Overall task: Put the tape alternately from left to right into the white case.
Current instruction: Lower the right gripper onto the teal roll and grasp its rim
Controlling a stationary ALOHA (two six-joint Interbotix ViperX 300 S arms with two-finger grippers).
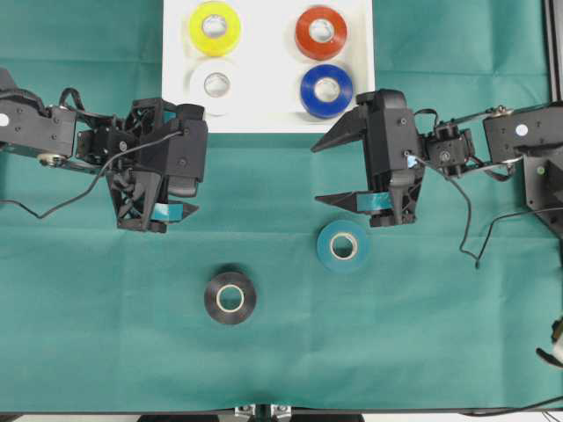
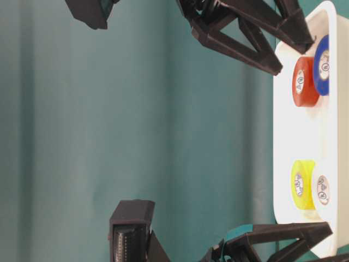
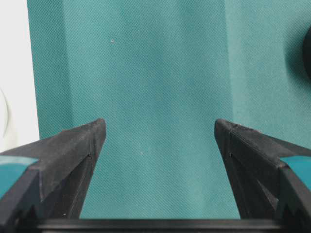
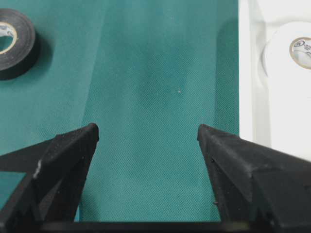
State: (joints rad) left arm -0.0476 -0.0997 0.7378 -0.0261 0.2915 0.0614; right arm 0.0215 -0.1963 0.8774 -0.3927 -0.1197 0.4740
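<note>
- Tape: yellow (image 1: 215, 27), white (image 1: 215, 84), red-orange (image 1: 321, 32), blue (image 1: 326, 90) rolls sit in white case (image 1: 268, 66); black (image 1: 230, 297), teal (image 1: 342, 245) lie on surface (image 1: 88, 334).
- Left claw (image 1: 176, 158), right claw (image 1: 339, 171): wide open, empty.
- Likely next: left claw descends over black roll.

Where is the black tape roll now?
In the overhead view, the black roll lies on the green cloth, left of the teal roll, outside the white case.
</note>
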